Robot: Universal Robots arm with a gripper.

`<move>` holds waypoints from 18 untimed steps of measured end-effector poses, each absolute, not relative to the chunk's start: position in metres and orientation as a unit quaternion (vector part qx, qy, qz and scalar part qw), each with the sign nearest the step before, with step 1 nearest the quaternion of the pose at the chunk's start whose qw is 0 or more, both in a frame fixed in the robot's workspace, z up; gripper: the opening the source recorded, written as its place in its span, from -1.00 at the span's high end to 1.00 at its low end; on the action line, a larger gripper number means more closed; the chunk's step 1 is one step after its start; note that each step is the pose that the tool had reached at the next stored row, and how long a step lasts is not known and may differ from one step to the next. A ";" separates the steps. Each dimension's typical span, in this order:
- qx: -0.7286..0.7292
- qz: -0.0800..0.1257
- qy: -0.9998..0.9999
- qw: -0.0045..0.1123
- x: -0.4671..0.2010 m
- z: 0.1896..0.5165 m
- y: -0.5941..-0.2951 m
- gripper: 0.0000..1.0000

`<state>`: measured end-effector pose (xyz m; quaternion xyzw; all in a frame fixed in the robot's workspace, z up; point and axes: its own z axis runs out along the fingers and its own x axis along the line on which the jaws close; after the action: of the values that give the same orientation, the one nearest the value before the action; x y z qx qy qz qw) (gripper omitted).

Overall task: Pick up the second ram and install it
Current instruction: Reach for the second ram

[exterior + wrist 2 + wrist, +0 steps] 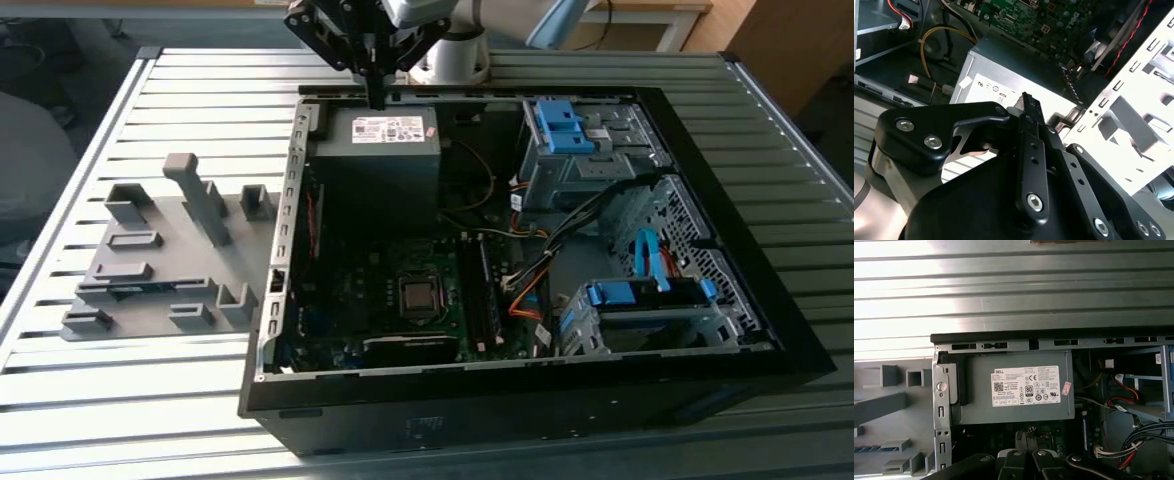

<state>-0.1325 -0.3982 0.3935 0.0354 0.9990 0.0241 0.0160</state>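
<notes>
My black gripper (376, 98) hangs pinched shut on nothing above the grey metal power supply box (378, 160), high enough to clear the open black computer case (534, 405). The second ram (144, 288), a thin blue circuit-board stick, lies slotted in the grey plastic holder block (167, 255) on the slatted metal table (120, 400), beside the case near the table edge at the exterior view's left. I judge the slot is there to steady it for a clean pinch.

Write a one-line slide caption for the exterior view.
Gripper above the power supply in the open computer case; second ram lies in the grey holder.
</notes>
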 end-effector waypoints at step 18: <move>0.035 0.024 0.999 0.016 -0.147 0.392 -0.398 0.79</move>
<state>-0.1473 -0.3981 0.3922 0.0354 0.9990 0.0242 0.0160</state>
